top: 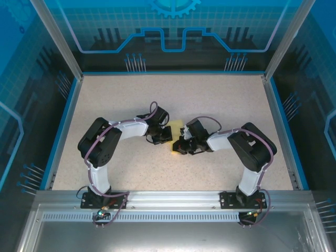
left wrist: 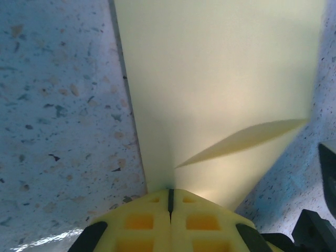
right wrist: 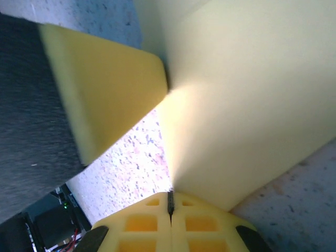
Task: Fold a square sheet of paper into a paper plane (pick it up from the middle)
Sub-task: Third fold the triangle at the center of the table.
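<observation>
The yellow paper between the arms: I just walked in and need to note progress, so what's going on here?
Both arms are working on the paper at the middle of the table. The left gripper and the right gripper are each shut on an edge of it, close together. The paper already shows a fold, so the folding looks begun but not finished.

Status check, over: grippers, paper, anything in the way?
Left gripper shut on sheet of paper. Right gripper shut on it too. One crease showing. No obstruction seen.
</observation>
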Robot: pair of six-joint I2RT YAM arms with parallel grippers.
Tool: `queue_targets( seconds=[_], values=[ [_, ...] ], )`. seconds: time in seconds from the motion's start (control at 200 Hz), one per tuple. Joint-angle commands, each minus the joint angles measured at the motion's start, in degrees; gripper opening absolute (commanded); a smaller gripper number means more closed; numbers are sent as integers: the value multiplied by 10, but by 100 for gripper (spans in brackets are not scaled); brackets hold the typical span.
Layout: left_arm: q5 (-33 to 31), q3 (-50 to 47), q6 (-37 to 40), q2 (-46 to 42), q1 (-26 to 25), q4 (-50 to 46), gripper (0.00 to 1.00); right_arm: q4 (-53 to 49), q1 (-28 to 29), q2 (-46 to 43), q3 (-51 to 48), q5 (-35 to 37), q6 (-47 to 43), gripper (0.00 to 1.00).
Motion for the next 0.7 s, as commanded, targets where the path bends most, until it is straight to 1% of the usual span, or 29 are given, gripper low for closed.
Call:
queue_targets(
  seconds=[0.0, 0.245, 0.56, 0.62, 0.695],
  values=[
    [-51, -27, 6, 29, 1, -63, 0, -25, 14, 15, -3, -14, -12, 0],
    [-53, -28, 5, 28, 1, -64, 0, -48, 21, 1, -14, -15, -23, 0],
    [-55, -27, 5, 28, 1, -64, 0, -99, 27, -44, -5, -15, -68, 0],
    [-55, -26, 5, 28, 1, -65, 0, -110, 23, -51, 3, -3, -73, 0],
    [-55, -26, 7, 28, 1, -66, 0, -93, 6, -59, 6, 1, -65, 0]
  ],
)
